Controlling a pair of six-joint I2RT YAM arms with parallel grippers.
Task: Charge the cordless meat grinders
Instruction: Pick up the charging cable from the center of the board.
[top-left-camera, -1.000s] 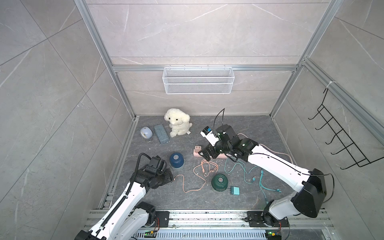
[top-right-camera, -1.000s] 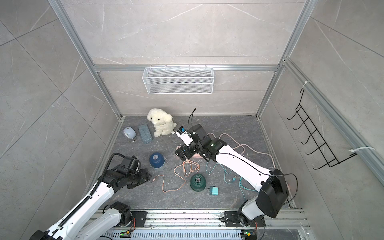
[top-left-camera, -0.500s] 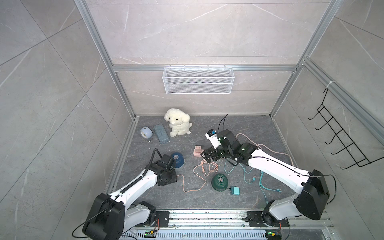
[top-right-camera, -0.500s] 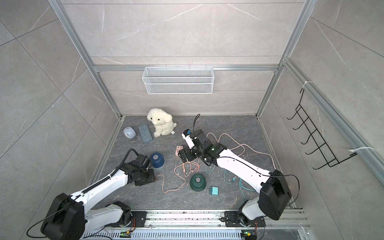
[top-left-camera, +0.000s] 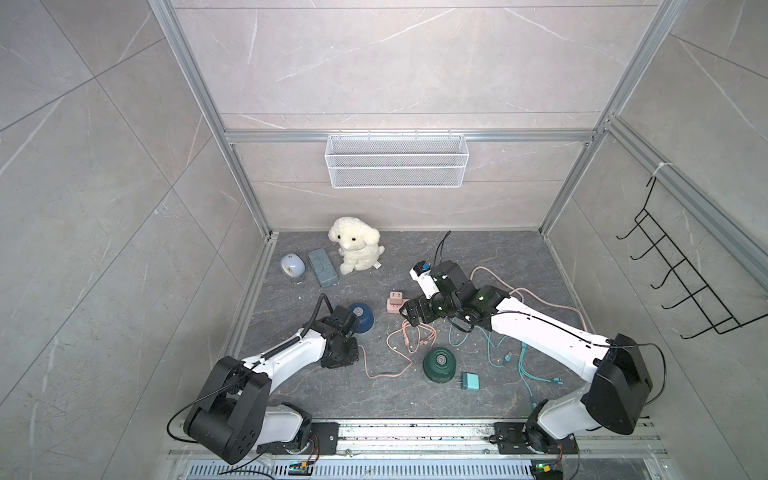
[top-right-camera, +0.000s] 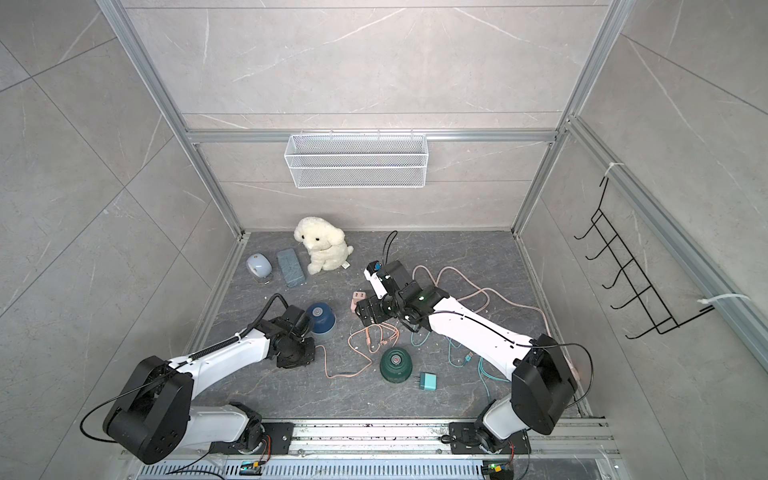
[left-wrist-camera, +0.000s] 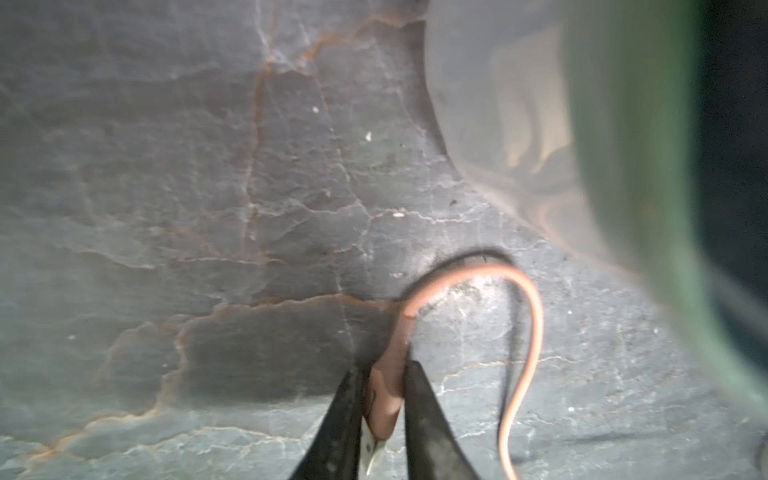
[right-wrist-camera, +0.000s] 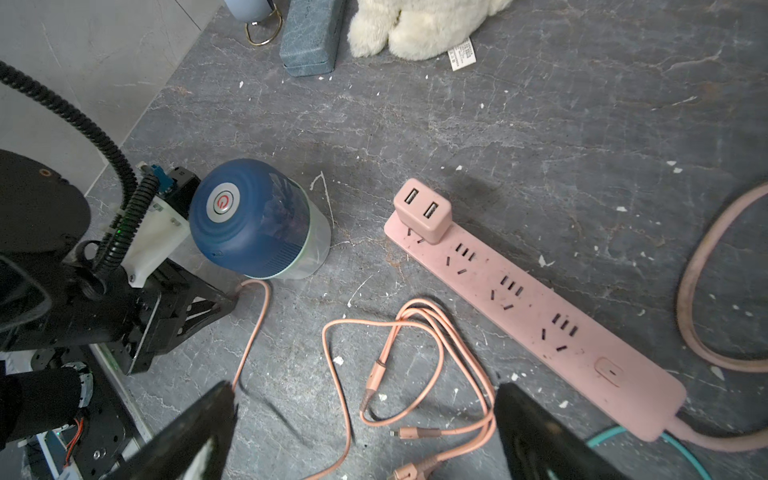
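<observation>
**Pinks, navy, green and teal on veined slate**

Pink cable (left-wrist-camera: 528, 332) plug sits between black left gripper (left-wrist-camera: 385, 368) jaws. Navy grinder (right-wrist-camera: 249, 216) beside them, silver button with red symbol. Pink power strip (right-wrist-camera: 519, 299) and pink adapter (right-wrist-camera: 424, 212) ahead of black right gripper (right-wrist-camera: 363, 388) jaws. Dark green grinder (top-left-camera: 439, 363). Teal adapter (top-left-camera: 470, 381). Dark grey floor (left-wrist-camera: 208, 187), pale and rusty veins.

Two grinders here, both standing upright on the dark slate counter (top-left-camera: 478, 249). The navy blue grinder (top-left-camera: 360, 318) is over on the left side. Seen up close in the right wrist view (right-wrist-camera: 249, 220), it's a blue dome on a clear cup with a pale green rim, and its flat top has a round silver button with a red power symbol. The dark green grinder (top-left-camera: 440, 363) stands well apart from it, nearer the front edge, about mid-counter. Same squat dome, shiny metal centre on top.
</observation>
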